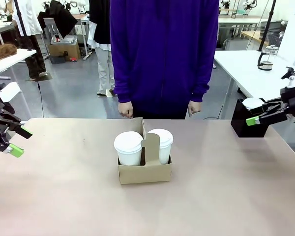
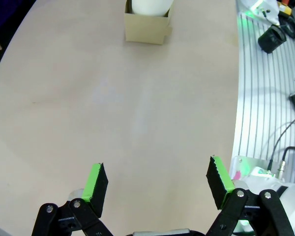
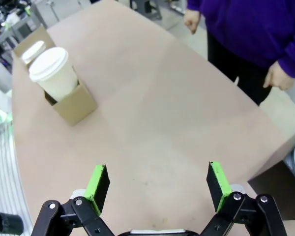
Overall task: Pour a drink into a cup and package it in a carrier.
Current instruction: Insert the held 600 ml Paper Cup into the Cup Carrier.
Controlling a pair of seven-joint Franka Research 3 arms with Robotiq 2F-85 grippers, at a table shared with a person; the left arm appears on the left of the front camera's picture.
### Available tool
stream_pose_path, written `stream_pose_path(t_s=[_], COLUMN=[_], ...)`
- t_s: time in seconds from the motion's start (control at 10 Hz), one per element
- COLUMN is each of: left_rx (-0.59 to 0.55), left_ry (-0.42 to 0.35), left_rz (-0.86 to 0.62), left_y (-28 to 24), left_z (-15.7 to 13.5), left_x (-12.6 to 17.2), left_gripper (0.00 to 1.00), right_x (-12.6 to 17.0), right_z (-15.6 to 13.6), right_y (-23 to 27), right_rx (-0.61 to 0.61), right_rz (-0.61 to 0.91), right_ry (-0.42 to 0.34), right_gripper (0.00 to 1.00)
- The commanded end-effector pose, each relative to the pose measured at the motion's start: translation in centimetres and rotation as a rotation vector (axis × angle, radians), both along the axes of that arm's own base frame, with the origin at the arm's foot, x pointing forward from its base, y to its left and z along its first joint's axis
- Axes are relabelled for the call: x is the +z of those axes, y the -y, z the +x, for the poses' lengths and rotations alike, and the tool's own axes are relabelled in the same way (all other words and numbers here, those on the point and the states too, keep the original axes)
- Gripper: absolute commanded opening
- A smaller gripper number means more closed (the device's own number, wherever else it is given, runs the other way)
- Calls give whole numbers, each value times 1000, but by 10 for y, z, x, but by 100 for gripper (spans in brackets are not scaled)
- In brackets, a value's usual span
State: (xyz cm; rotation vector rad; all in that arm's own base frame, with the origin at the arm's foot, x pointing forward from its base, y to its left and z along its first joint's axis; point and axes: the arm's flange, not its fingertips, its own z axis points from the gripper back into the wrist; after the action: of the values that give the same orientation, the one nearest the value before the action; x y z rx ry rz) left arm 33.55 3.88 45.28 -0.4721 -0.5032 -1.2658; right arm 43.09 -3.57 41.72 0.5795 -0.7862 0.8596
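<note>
carrier point(image 1: 144, 173) handle hides cups' point(image 1: 128, 148) inner sides | drink unseen

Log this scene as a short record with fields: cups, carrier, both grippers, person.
cups: two white lidded cups, upright in the carrier's pockets
carrier: brown cardboard carrier, mid-table, handle tab upright between the cups
left gripper: open, nothing held, at the table's left edge
right gripper: open, nothing held, at the far right by a black box
person: standing at the far side, hands hanging at the table edge, touching nothing
</note>
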Motion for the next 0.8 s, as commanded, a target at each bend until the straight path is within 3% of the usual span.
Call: stream_pose_path(t_s=[0.0, 0.7], left_rx=[1, 1], left_ry=[-1, -1], left_rz=[-23, -23], left_y=[1, 1], left_z=[-1, -1], left_x=[1, 1], left_gripper=[100, 100], right_x=[6, 6], right_z=[-1, -1], right_y=[3, 3], right_rx=[3, 3], right_rz=[-18, -18], right_ry=[29, 29], right_gripper=[100, 100])
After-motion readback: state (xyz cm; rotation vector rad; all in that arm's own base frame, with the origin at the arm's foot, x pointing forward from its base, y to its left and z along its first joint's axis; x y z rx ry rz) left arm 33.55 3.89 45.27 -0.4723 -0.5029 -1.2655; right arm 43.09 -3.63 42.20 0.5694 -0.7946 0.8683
